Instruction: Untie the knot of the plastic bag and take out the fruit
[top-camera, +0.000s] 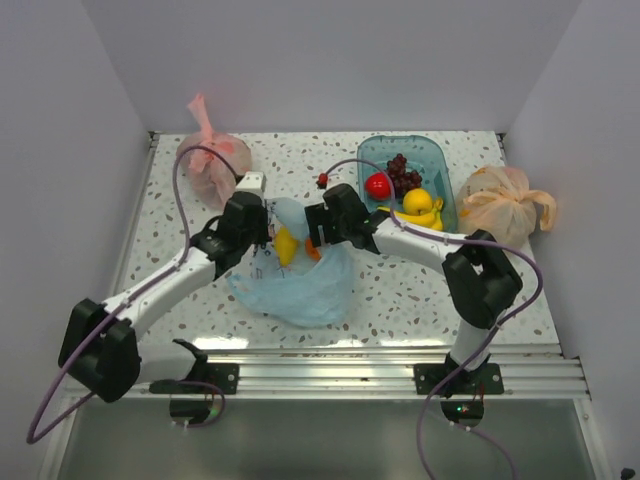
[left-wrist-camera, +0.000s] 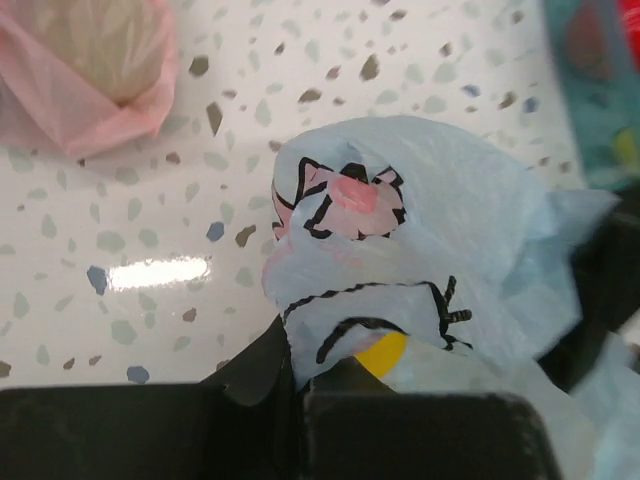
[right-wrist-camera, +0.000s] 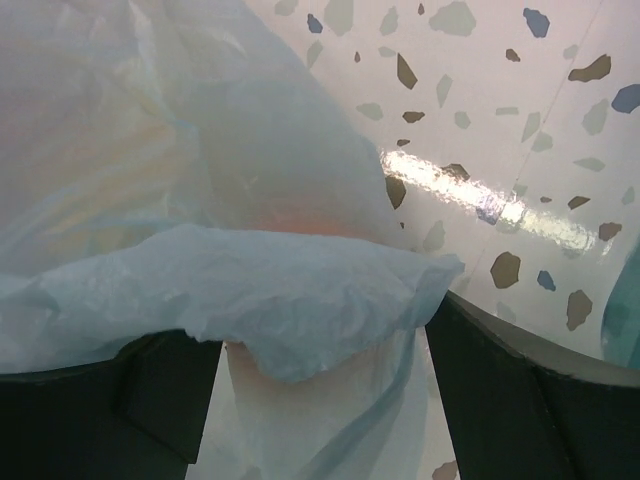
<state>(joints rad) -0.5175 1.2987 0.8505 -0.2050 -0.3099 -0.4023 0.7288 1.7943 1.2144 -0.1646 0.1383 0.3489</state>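
The light blue plastic bag (top-camera: 296, 286) lies crumpled at the table's middle with its mouth held up between both grippers. A yellow fruit (top-camera: 286, 245) and an orange fruit (top-camera: 313, 250) show inside it. My left gripper (top-camera: 262, 230) is shut on the bag's printed edge (left-wrist-camera: 400, 230), and the yellow fruit (left-wrist-camera: 380, 352) peeks out just beyond its fingers (left-wrist-camera: 262, 368). My right gripper (top-camera: 316, 236) is open, its fingers (right-wrist-camera: 500, 370) wide apart with a fold of the bag (right-wrist-camera: 280, 290) lying between them. An orange glow (right-wrist-camera: 300, 215) shows through the film.
A teal basket (top-camera: 447, 185) at the back right holds a red fruit (top-camera: 378, 185), dark grapes (top-camera: 403, 172) and a yellow fruit (top-camera: 421, 205). A tied pink bag (top-camera: 213, 165) sits back left, also in the left wrist view (left-wrist-camera: 80, 70). A tied orange bag (top-camera: 505, 200) sits at the right edge.
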